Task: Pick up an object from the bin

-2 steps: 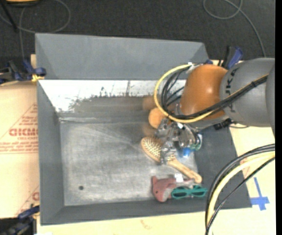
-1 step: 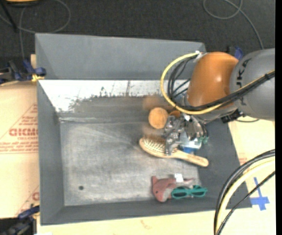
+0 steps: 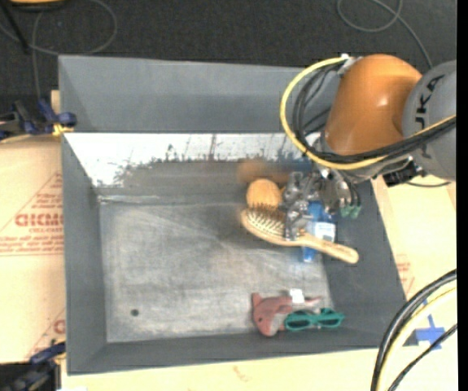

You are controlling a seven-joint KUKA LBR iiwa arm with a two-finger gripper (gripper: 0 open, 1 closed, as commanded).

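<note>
Down low in the grey bin now, fingers right over a wooden hairbrush, about where head meets handle. Spread or pressed together? Cannot tell, too much wrist metal in the way. Bristled head sticking out left of the fingers, handle running off to their lower right. Tan ball just upper left, perhaps touching the brush. Blue packet just right. Well below: reddish-brown toy beside green glasses.
</note>
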